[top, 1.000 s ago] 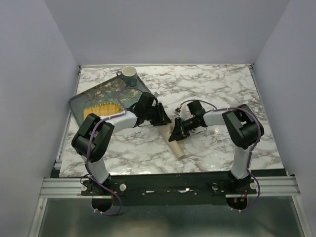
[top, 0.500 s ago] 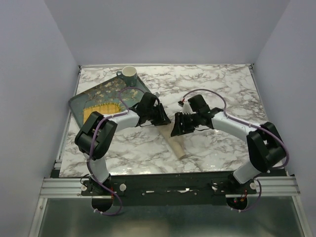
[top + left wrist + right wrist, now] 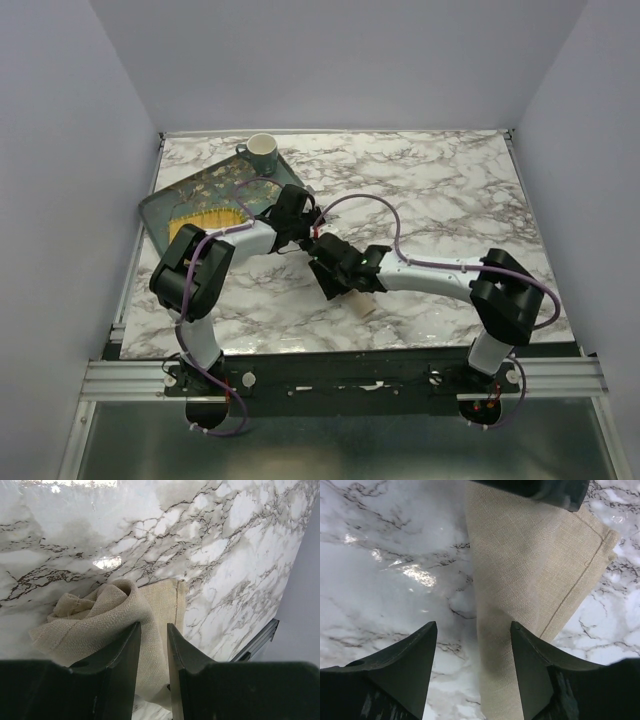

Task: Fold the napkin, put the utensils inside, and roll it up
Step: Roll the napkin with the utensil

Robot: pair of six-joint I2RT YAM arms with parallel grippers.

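The beige napkin [image 3: 363,304] lies rolled into a slanting tube on the marble table. In the left wrist view its loose, bunched end [image 3: 100,617] lies just past my left gripper [image 3: 154,627], whose jaws stand a narrow gap apart with cloth showing between them. In the top view my left gripper [image 3: 312,238] is at the roll's far end. My right gripper [image 3: 333,280] is open over the middle of the roll. Its jaws [image 3: 470,627] straddle the roll's left edge [image 3: 530,560] without touching it. The spoon is hidden.
A dark teal floral tray [image 3: 165,203] with a yellow patch [image 3: 205,221] lies at the left rear. A mug [image 3: 262,150] stands on its far corner. The table's front rail [image 3: 255,640] shows near the napkin.
My right gripper has turned and opened, staying over much the same part of the roll. My left gripper has drawn back slightly to the left.
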